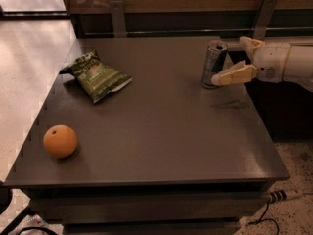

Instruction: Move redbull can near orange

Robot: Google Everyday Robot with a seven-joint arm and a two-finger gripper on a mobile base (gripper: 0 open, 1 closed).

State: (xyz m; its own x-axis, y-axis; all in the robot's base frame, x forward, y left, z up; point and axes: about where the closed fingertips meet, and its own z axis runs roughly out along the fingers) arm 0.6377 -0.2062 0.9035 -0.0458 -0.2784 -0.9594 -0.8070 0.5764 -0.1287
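Observation:
The redbull can [213, 64], slim, silver and blue, stands upright at the back right of the dark grey table [161, 131]. My gripper [228, 61] reaches in from the right with its cream fingers spread. One finger [234, 76] lies in front of the can and the other sits behind it to the right. The gripper is open, with the can partly between the fingers. The orange [60, 141] lies at the front left of the table, far from the can.
A green snack bag [98, 76] lies at the back left of the table. A wooden wall with metal brackets [117, 16] runs behind the table. A cable [279, 197] hangs at the table's front right corner, above the floor.

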